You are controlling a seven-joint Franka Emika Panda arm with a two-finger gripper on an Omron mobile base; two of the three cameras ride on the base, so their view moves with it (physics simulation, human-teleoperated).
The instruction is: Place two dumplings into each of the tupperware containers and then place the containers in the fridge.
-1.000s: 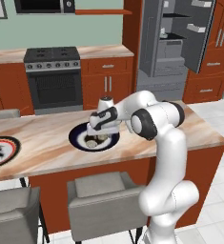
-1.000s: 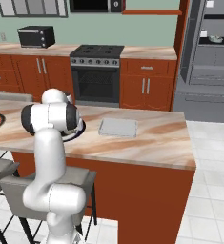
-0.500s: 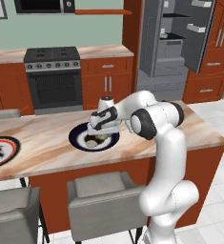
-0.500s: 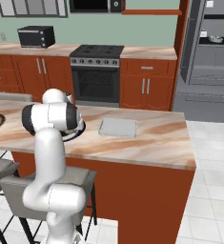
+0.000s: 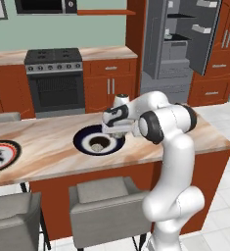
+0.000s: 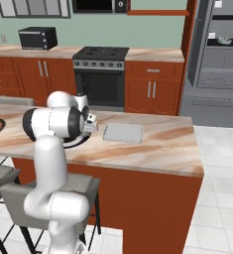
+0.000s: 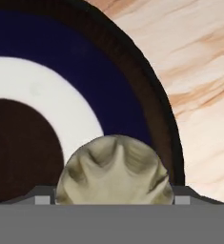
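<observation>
In the hand view a pleated beige dumpling (image 7: 114, 170) sits between the two finger tips of my gripper (image 7: 112, 199), which press against its sides over the rim of the round dark-blue plate (image 7: 61, 43). From the left base view the gripper (image 5: 114, 130) is low over that plate (image 5: 82, 138), where another dumpling (image 5: 97, 145) lies in the dark brown centre. The flat pale grey tupperware container (image 6: 122, 132) rests on the island to the right of the arm. The fridge (image 5: 177, 41) stands open at the back right, also seen as the fridge (image 6: 218, 54).
A red-and-black-rimmed plate (image 5: 0, 156) lies at the island's left end. Grey stools (image 5: 106, 203) stand along the near side. The black oven (image 5: 55, 83) and red cabinets line the back wall. Bare marble counter (image 6: 162, 144) stretches right of the container.
The arm has shifted rightward over the dark-blue plate. The jaws have drawn in against the dumpling.
</observation>
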